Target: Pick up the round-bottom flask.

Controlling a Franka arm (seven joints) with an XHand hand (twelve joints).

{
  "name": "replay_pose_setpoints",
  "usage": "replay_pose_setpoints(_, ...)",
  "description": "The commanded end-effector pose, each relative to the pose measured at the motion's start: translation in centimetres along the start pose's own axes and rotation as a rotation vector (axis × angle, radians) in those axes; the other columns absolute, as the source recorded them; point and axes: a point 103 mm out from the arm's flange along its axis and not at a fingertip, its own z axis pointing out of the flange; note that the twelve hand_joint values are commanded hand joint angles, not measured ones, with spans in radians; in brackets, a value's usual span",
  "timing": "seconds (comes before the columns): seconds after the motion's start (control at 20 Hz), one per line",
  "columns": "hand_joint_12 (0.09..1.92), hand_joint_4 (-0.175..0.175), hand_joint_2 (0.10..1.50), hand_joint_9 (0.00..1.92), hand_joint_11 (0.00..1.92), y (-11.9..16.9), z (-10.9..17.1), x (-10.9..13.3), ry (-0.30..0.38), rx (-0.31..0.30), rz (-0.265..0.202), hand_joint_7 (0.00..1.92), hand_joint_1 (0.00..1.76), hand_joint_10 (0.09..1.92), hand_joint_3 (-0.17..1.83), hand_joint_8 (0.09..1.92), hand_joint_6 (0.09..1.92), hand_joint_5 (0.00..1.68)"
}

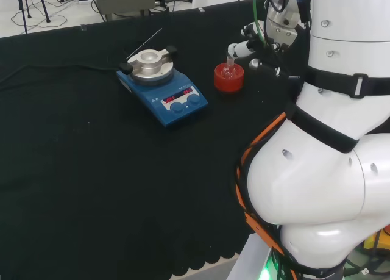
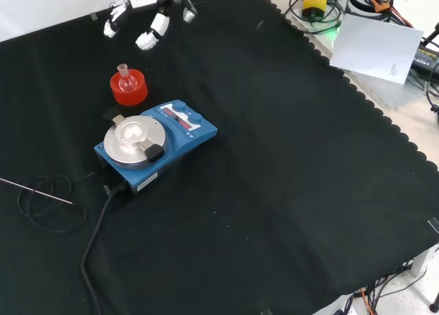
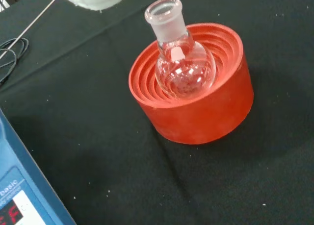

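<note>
Round-bottom flask (image 3: 184, 63) sits upright in its red ribbed stand (image 3: 196, 107) (thin, slippery glass, probably light). I'd grab the neck. Hand (image 2: 147, 13) hangs nearby, fingers relaxed, empty

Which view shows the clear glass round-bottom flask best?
The wrist view: the clear glass round-bottom flask sits close and large in its red ribbed stand, neck and bulb plain. Head and front views show it small, neck above the stand.

1. One round-bottom flask (image 3: 182, 63) of clear glass.
2. One red ribbed stand (image 3: 196, 105) beneath that flask.
3. One blue hotplate stirrer (image 2: 152, 143) with a round metal top.
4. One thin metal probe (image 2: 34, 189) with a coiled black cable (image 2: 48, 208).
5. One hand (image 2: 147, 20).
</note>
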Motion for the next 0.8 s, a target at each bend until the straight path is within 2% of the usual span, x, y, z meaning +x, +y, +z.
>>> replay_pose_setpoints(0.05,1.31,-0.062,0.72,0.36,0.00,1.3,1.8,-0.4,0.000,0.003,0.016,0.23,0.80,0.72,0.58,0.65,0.09,0.54)
replay_pose_setpoints(0.55,1.37,-0.063,0.66,0.39,0.02,2.6,3.7,-1.0,0.010,-0.004,0.018,0.26,0.86,0.73,0.62,0.66,0.09,0.64)
replay_pose_setpoints(0.8,1.36,-0.065,0.64,0.42,0.06,2.9,4.8,-1.1,0.052,-0.004,0.014,0.28,0.88,0.72,0.64,0.66,0.10,0.68)
